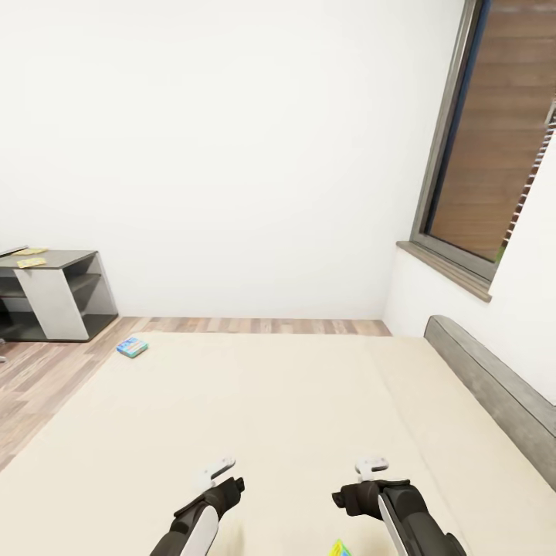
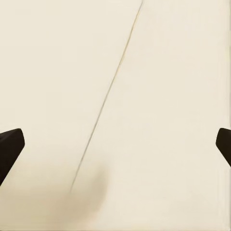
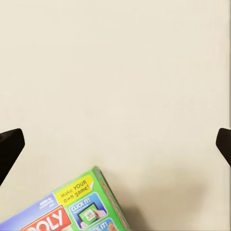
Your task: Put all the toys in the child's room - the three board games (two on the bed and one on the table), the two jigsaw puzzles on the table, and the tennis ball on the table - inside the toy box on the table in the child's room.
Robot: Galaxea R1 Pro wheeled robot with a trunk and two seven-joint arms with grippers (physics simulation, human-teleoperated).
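Note:
I am looking across the bed (image 1: 270,417), a beige mattress with a grey headboard (image 1: 494,386) at the right. A small blue board game (image 1: 131,347) lies flat near the bed's far left corner. The green-edged "Monopoly" board game (image 3: 72,209) lies on the mattress just below my right gripper (image 3: 115,144); its corner (image 1: 338,549) peeks in at the head view's lower edge. Both grippers hang over bare mattress, left gripper (image 1: 218,471) and right gripper (image 1: 372,466), each open and holding nothing. In the left wrist view the left gripper (image 2: 115,144) is over a mattress seam. The toy box and tennis ball are out of view.
The table's lower dark-grey section (image 1: 54,297) stands at the far left against the white wall, with flat yellowish items (image 1: 31,262) on top. A window (image 1: 486,154) is in the right wall above the headboard. Wood-plank floor (image 1: 38,378) runs along the bed's left side.

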